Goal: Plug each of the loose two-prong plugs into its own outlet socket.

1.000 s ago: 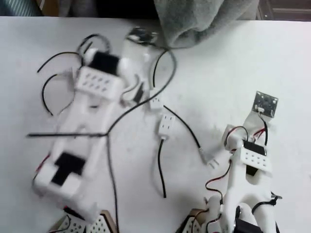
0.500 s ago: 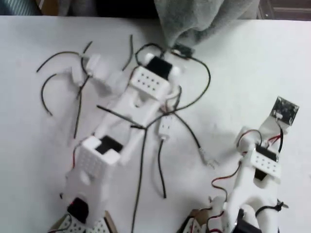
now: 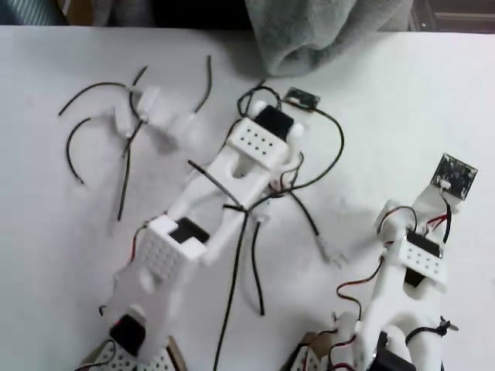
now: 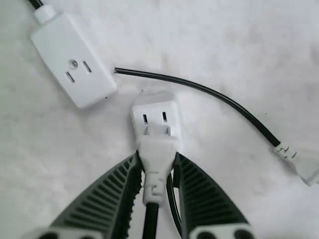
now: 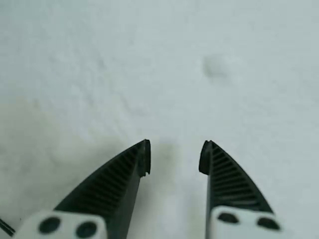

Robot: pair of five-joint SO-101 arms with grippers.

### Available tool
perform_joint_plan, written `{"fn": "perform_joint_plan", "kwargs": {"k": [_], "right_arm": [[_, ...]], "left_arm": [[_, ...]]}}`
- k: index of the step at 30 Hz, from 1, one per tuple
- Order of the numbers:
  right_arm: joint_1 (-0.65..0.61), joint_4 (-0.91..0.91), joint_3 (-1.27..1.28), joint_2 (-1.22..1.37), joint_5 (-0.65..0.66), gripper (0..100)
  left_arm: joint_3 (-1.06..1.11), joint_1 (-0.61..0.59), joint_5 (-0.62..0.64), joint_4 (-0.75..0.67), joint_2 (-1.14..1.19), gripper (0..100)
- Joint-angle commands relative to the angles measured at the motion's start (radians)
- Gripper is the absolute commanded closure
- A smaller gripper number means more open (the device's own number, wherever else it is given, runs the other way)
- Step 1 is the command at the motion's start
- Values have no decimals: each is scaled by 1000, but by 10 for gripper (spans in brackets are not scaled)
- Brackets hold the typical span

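Against an outlet socket (image 4: 153, 107), the plug (image 4: 155, 144) sits clamped in the left gripper (image 4: 157, 159).

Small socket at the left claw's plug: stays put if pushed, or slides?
Probably slides: the socket is a small loose block lying flat on the table, apparently unbraced. Likely light, given its size. The left claw grips only the plug.

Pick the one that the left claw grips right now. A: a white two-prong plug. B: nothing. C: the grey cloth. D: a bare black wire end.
A: the left wrist view shows the left claw shut on the white two-prong plug, prongs toward a small white outlet.
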Motion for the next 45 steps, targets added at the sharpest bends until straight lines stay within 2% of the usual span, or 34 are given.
{"fn": "perform_joint_plan", "kwargs": {"k": [1, 18, 24, 45], "right_arm": [[1, -19, -8, -27, -8, 826], [-19, -19, -6, -27, -6, 826], [-19, -19, -6, -27, -6, 826], [-19, -19, -6, -27, -6, 826]], "left_arm": [[-46, 13, 14, -18, -15, 976], [-46, -44, 5, -66, -16, 976], [-46, -42, 3, -23, -16, 976], [-38, -7, 3, -32, -7, 976]]}}
